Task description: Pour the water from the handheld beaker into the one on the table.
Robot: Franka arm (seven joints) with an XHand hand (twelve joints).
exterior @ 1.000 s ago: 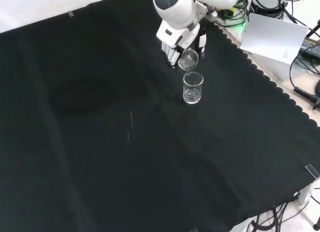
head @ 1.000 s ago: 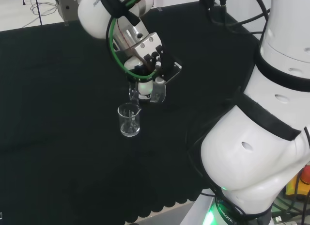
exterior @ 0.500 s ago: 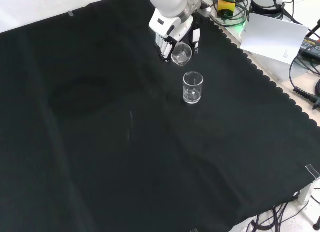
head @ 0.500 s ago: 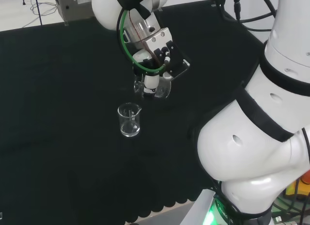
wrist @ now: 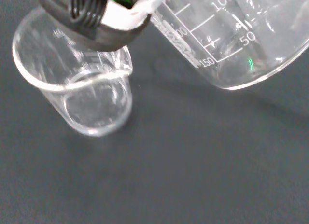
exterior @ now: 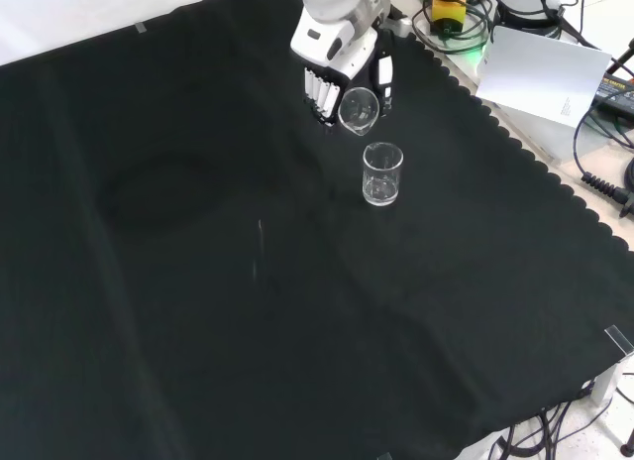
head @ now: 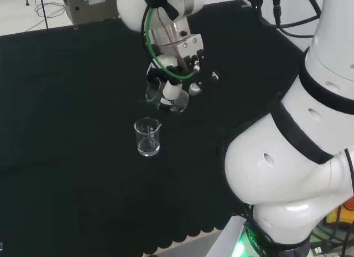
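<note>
While the hand (exterior: 342, 78) grips a tilted beaker (exterior: 358, 109), the second beaker (exterior: 382, 173) stands upright just beside it.

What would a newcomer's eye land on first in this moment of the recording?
First the black and white hand near the top of the front view, its fingers curled round a clear handheld beaker held tilted above the black cloth. Just below it in that view a second clear beaker stands upright on the cloth, apart from the held one. In the head view the arm's big white links stand at the right.
</note>
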